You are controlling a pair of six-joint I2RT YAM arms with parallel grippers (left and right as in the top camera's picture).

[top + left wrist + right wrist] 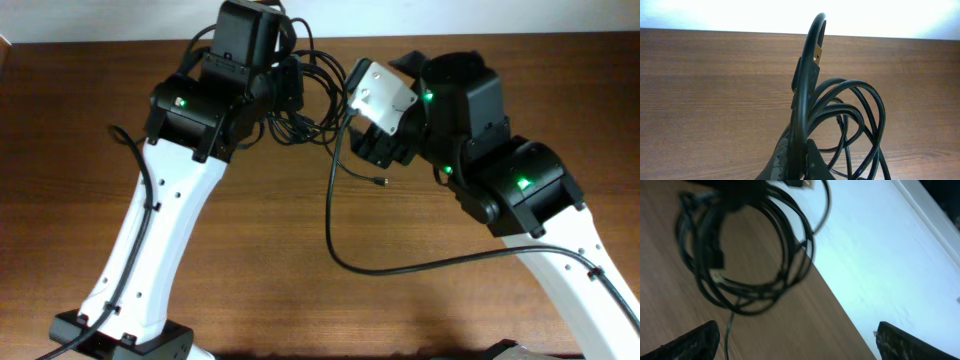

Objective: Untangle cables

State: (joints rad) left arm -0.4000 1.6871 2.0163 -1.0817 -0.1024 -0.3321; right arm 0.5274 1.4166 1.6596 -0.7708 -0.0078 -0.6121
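Note:
The cables [310,95] are a tangled bundle of thin black loops at the far middle of the table. My left gripper [292,92] is shut on the bundle. In the left wrist view the jaws [802,152] pinch one cord that arches up to a gold plug [817,54], and several loops [860,120] hang to the right. One loose thin end with a small plug [383,182] lies on the wood. My right gripper [372,142] is open and empty just right of the bundle. In the right wrist view its fingers [797,342] are wide apart, and the blurred bundle [745,255] is ahead.
A thicker black wire [345,255] runs from the right wrist, curves across the wooden table [260,260] and joins the right arm. The table's far edge meets a white surface [880,255] close behind the bundle.

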